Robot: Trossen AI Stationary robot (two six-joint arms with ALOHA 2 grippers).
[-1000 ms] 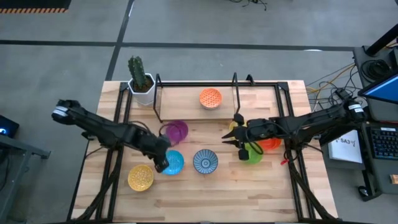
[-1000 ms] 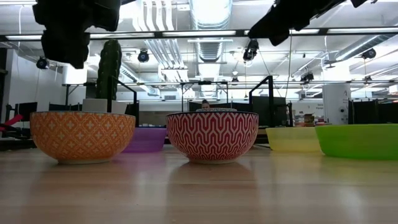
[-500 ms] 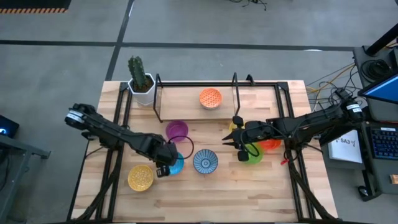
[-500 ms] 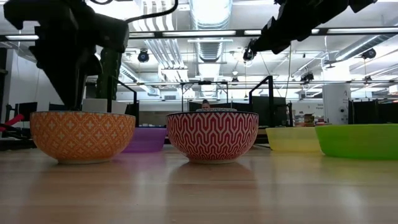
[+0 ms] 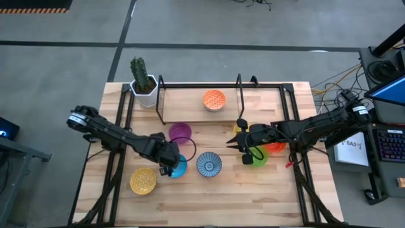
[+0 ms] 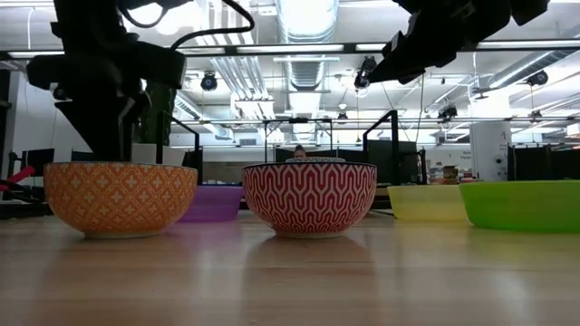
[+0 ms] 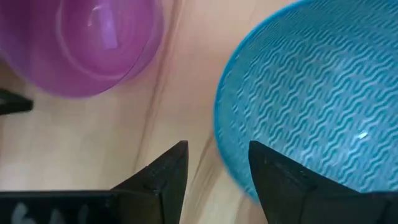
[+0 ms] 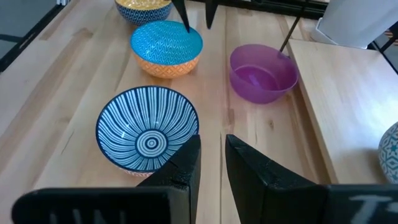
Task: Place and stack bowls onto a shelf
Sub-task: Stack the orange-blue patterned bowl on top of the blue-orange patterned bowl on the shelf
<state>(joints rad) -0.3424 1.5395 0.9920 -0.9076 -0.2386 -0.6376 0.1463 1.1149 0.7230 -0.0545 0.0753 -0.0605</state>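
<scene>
Bowls crowd the near half of the bench (image 5: 209, 196): a yellow bowl (image 5: 143, 181) nearest, then the blue bowl (image 5: 175, 166) and the blue-and-white patterned bowl (image 5: 209, 164). The left end effector (image 5: 167, 166) hangs over the blue bowl's rim, fingers parted, one inside and one outside. To grip well, it should sink lower and pinch the wall squarely. The purple bowl (image 5: 180, 133) sits just behind, in the lift path. The right end effector (image 5: 243, 147), fingers narrowly parted and empty, hovers by the green bowl (image 5: 256, 156). Farthest, the shelf (image 5: 190, 104) carries one orange bowl (image 5: 214, 99), beside a cactus pot (image 5: 143, 82).
</scene>
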